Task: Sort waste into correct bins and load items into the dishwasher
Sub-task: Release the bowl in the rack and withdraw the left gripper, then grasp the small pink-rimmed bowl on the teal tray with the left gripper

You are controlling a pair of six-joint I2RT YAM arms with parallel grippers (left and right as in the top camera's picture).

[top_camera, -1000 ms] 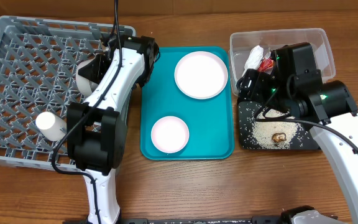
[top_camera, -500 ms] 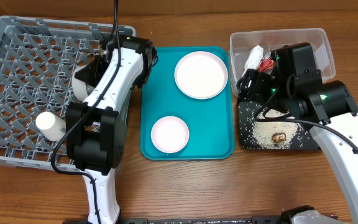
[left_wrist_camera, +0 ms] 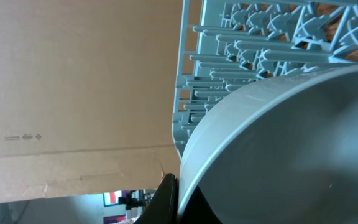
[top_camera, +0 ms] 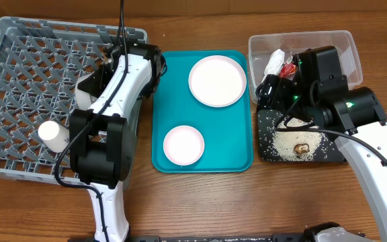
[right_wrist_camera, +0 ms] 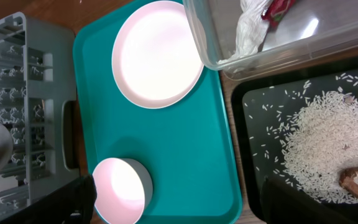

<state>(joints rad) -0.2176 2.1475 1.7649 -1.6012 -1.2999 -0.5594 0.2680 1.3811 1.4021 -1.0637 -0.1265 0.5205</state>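
My left gripper [top_camera: 103, 75] is shut on the rim of the pale green-white bowl [top_camera: 86, 91] and holds it tilted over the right side of the grey dish rack [top_camera: 25, 74]. In the left wrist view the bowl [left_wrist_camera: 291, 143] fills the lower right of the frame, with a black finger [left_wrist_camera: 178, 200] clamped on its rim. A white cup [top_camera: 52, 134] lies in the rack. My right gripper [top_camera: 272, 94] is open and empty above the gap between the teal tray and the black tray [top_camera: 267, 149]. The chopsticks are out of view.
The teal tray [top_camera: 230, 144] holds the large pale-pink plate [top_camera: 217, 81] and a smaller round dish [top_camera: 183, 144]. The clear tub [top_camera: 334, 47] holds the napkin [top_camera: 274, 62] and red wrapper [top_camera: 289, 67]. Rice [top_camera: 291, 141] and a brown morsel [top_camera: 302, 148] lie in the black tray.
My left gripper has moved the bowl a little to the left, further over the rack. The right arm has not moved.
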